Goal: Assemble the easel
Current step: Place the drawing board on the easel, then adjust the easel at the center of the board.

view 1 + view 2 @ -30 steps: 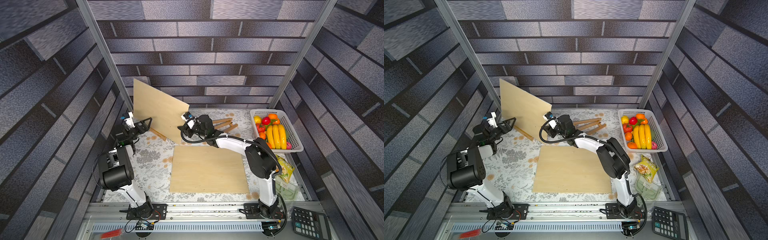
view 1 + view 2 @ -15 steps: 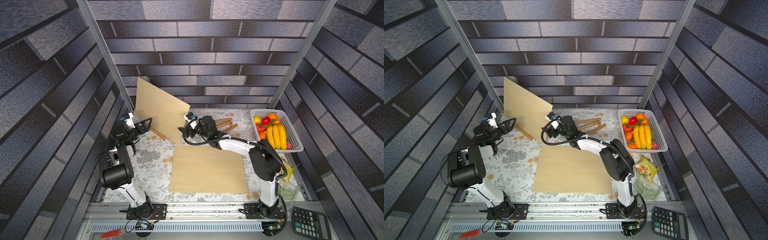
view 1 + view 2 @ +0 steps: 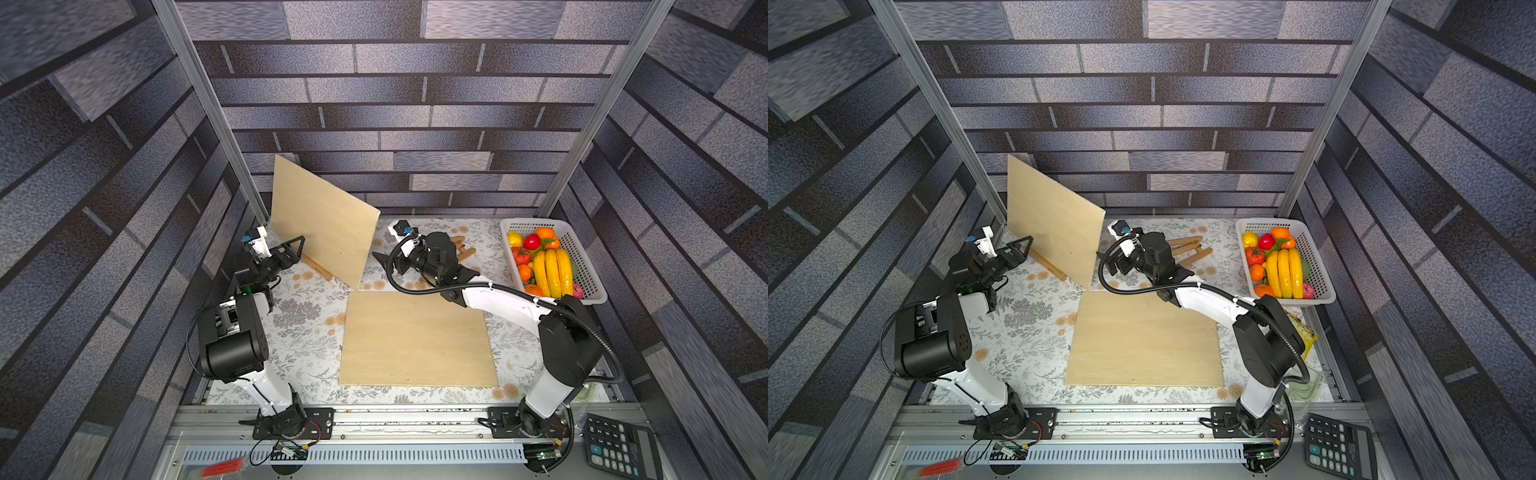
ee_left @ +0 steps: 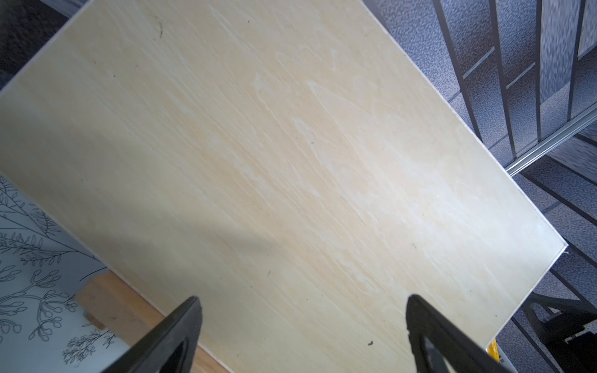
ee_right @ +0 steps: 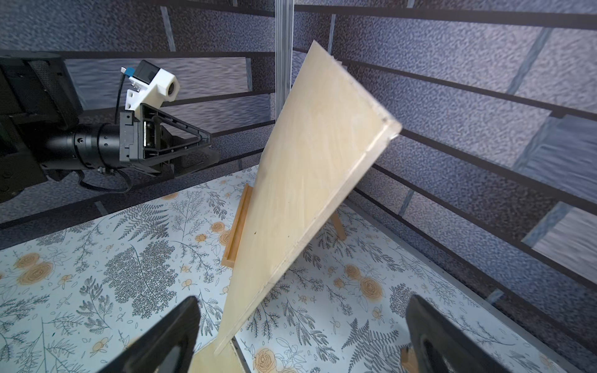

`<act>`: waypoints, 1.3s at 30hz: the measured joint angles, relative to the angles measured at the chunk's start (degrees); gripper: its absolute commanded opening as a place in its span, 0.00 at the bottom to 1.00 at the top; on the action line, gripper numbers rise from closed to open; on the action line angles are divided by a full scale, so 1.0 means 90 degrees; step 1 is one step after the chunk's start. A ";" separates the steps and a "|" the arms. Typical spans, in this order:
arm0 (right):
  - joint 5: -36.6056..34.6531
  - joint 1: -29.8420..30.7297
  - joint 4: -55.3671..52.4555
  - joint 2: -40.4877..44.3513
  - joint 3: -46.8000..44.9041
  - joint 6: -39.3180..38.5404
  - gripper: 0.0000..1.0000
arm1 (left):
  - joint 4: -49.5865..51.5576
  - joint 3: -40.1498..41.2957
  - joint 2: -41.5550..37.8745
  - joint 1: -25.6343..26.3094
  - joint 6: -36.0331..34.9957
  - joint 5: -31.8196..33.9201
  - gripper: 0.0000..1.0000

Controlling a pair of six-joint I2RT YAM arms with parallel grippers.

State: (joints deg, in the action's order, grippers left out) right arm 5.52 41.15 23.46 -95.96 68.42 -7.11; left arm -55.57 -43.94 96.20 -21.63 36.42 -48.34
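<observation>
A pale wooden board (image 3: 324, 224) (image 3: 1054, 220) stands tilted at the back left, its lower edge on the ledge (image 3: 316, 268) (image 5: 237, 226) of a small wooden easel. One rear leg (image 5: 337, 222) of the easel shows behind the board. My left gripper (image 3: 291, 249) (image 4: 302, 303) is open, facing the board (image 4: 258, 161) from close by. My right gripper (image 3: 382, 259) (image 5: 302, 303) is open just off the board's (image 5: 307, 181) right edge, holding nothing. A second board (image 3: 415, 336) lies flat in the middle.
A folded wooden easel (image 3: 1187, 249) lies behind my right wrist. At the back right stands a white basket (image 3: 586, 270) of plastic fruit. A yellow packet (image 3: 1300, 332) lies right of the flat board, and a calculator (image 3: 619, 449) sits at the front right. Walls close in on three sides.
My right gripper has opened, let go of the standing board's right edge and drawn back to the right. The board stays leaning on the easel. The left arm has not moved.
</observation>
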 measured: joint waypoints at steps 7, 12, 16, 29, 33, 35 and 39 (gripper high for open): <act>-0.0629 -0.0272 -0.1919 0.1511 0.0117 0.1294 1.00 | 0.1100 0.0282 -0.1146 0.0522 -0.0027 0.0542 1.00; -0.0928 -0.0556 -0.3985 0.2074 0.1151 0.2582 1.00 | 0.4005 -0.0049 -0.2356 0.0733 0.0000 0.1379 1.00; -0.0287 -0.1020 -0.5503 0.1889 0.2021 0.3759 1.00 | 0.5962 -0.0350 -0.2718 0.0758 0.0007 0.1785 1.00; 0.3145 -0.1605 -0.5246 -0.1015 0.2346 0.7317 1.00 | 0.7378 0.0517 -0.2970 0.1146 0.1489 0.2018 1.00; 0.3599 -0.1615 -0.3963 -0.2176 0.2715 0.8561 1.00 | 0.7419 0.0362 -0.2769 0.1241 0.1562 0.2013 1.00; 0.3713 -0.1608 -0.3198 -0.2905 0.3053 0.9260 1.00 | 0.7424 0.0313 -0.2696 0.1251 0.1586 0.2016 1.00; 0.3730 -0.1496 -0.1987 -0.4316 0.3956 1.0499 1.00 | 0.7359 0.0219 -0.2569 0.1222 0.1661 0.2023 1.00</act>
State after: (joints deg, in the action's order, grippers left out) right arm 39.09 27.68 5.58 -134.80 104.03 87.37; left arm 10.66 -41.98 73.08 -10.63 51.37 -30.13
